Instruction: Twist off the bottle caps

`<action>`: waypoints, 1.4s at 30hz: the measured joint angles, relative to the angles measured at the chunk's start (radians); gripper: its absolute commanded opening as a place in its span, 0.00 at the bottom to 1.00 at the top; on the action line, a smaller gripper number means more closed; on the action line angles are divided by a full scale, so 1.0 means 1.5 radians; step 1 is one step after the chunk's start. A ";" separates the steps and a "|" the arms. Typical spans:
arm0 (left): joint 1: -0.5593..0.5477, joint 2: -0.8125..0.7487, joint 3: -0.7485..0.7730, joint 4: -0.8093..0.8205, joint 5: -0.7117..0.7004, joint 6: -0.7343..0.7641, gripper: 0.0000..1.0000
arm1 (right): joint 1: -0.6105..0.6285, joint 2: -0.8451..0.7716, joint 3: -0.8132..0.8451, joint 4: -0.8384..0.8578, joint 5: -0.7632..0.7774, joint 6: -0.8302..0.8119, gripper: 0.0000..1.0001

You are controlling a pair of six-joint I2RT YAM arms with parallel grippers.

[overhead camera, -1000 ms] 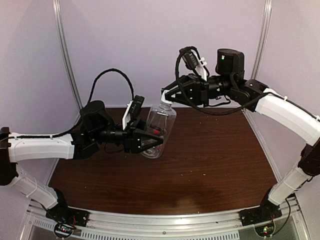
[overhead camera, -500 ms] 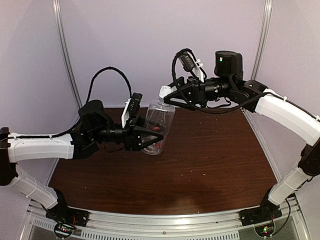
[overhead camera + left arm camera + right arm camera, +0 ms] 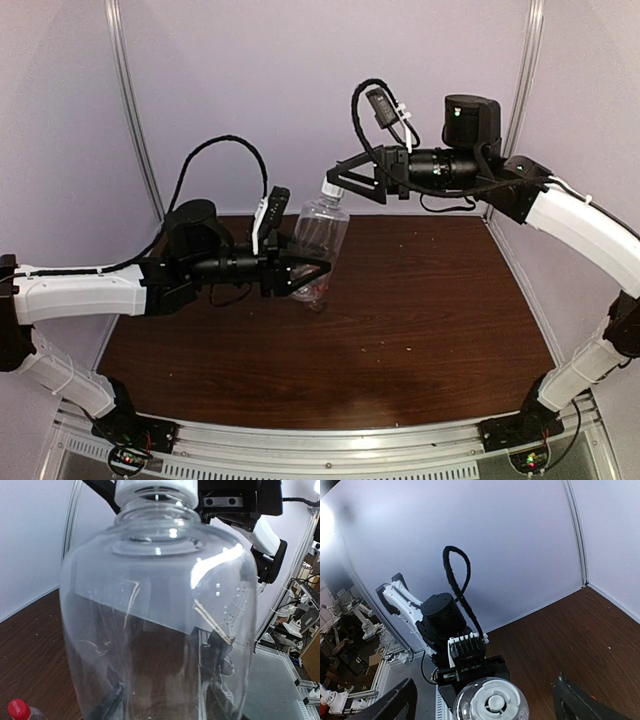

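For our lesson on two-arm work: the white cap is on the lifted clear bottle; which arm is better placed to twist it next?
Likely right. The right tool stands open, fingers either side of the white cap. The left tool is clamped round the clear bottle, holding it up.

Glossy clear plastic bottle (image 3: 160, 630), wood-grain table (image 3: 420, 320)

Dark wood-grain bench (image 3: 430, 310), pale lilac walls (image 3: 300, 90).
The bench spreads beneath the left hand (image 3: 315, 272); walls rise beyond it, and a metal rail (image 3: 330, 440) runs on its near side.
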 measured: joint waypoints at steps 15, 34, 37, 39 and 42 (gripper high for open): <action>0.000 0.000 0.003 -0.040 -0.064 0.015 0.47 | 0.056 0.026 0.036 -0.056 0.235 0.089 0.75; 0.000 0.000 0.003 -0.042 -0.082 0.018 0.47 | 0.060 0.030 0.024 -0.062 0.248 0.112 0.48; 0.000 0.000 0.003 -0.042 -0.082 0.018 0.47 | 0.060 0.030 0.020 -0.062 0.248 0.114 0.42; 0.000 -0.001 0.003 -0.042 -0.082 0.018 0.47 | 0.060 0.030 0.019 -0.061 0.248 0.113 0.38; 0.000 -0.001 0.003 -0.042 -0.083 0.018 0.47 | 0.060 0.030 0.018 -0.057 0.247 0.115 0.30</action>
